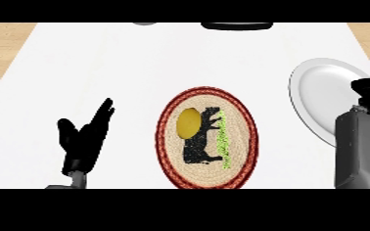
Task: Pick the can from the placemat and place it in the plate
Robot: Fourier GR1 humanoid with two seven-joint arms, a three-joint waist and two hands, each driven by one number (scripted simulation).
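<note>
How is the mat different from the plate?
The placemat is woven, tan with a red rim and a black animal picture; the plate is plain white. The placemat shows whole mid-counter; the plate sits at the right, partly hidden by the right hand. Both look oval.

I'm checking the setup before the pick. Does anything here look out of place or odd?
One thing: no can shows on the placemat or anywhere else; its weave carries only a printed picture. The plate lies flat at the right, partly behind the right hand. The left hand rests open.
</note>
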